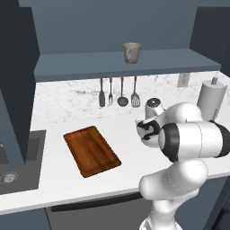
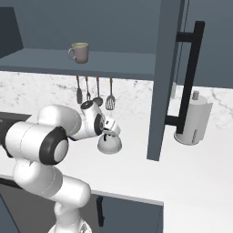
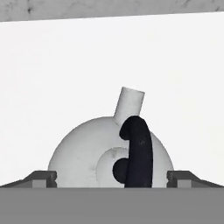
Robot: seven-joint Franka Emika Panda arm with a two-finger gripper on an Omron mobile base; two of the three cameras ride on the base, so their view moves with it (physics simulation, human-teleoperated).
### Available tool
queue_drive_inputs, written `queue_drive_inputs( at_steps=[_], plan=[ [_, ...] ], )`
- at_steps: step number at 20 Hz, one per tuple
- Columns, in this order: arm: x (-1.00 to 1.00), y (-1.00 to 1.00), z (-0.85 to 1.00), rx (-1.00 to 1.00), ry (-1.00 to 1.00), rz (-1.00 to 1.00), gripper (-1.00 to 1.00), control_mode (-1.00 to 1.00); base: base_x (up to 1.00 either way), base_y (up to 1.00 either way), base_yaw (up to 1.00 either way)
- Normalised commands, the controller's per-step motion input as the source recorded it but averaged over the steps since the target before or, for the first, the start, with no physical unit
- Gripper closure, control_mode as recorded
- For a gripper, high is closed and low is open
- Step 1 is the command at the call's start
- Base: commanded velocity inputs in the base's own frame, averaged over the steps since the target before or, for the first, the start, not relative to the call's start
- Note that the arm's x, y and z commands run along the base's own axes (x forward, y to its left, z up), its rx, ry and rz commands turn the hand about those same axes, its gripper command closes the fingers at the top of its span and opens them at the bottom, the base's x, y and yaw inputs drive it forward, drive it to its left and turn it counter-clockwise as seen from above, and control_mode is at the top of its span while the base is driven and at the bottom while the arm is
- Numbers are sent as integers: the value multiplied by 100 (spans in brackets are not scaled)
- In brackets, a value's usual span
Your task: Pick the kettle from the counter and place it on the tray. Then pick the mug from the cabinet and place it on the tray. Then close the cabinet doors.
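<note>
The silvery-white kettle (image 3: pixel 87 153) sits on the white counter (image 3: pixel 52 78), its black arched handle (image 3: pixel 139 148) and short spout facing the hand camera. My gripper (image 3: pixel 111 179) hangs open just above it, one fingertip (image 3: pixel 43 178) on each side of the dome. From the right base view the kettle (image 2: pixel 109 144) lies right under the gripper (image 2: pixel 109 133). The reddish-brown tray (image 1: pixel 92 150) lies empty to the left of the arm. The beige mug (image 1: pixel 131 52) stands on the shelf of the open cabinet (image 1: pixel 81 67).
An open cabinet door (image 2: pixel 164 77) with a black bar handle (image 2: pixel 189 77) juts out right of the kettle. A paper-towel roll (image 2: pixel 195 118) stands behind it. Utensils (image 1: pixel 119 92) hang on the backsplash. A dark sink area (image 1: pixel 13 166) lies at the far left.
</note>
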Motion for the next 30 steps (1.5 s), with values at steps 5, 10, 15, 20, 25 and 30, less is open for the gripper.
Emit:
queue_drive_inputs(
  at_steps=[5, 10, 15, 20, 25, 30],
  plan=[
    [0, -1, -19, 0, -3, -1, 100, -100, 0, 0, 0],
    [-11, 0, -10, 0, -6, 0, 100, -100, 0, 0, 0],
    [-29, 0, -11, 0, 0, 0, 100, -100, 0, 0, 0],
    [-34, 3, 3, 4, -3, 2, 100, -100, 0, 0, 0],
    [-49, 27, 46, 7, -9, 20, 100, -100, 0, 0, 0],
    [-44, 53, 47, 1, -1, 33, 100, -100, 0, 0, 0]
  ],
)
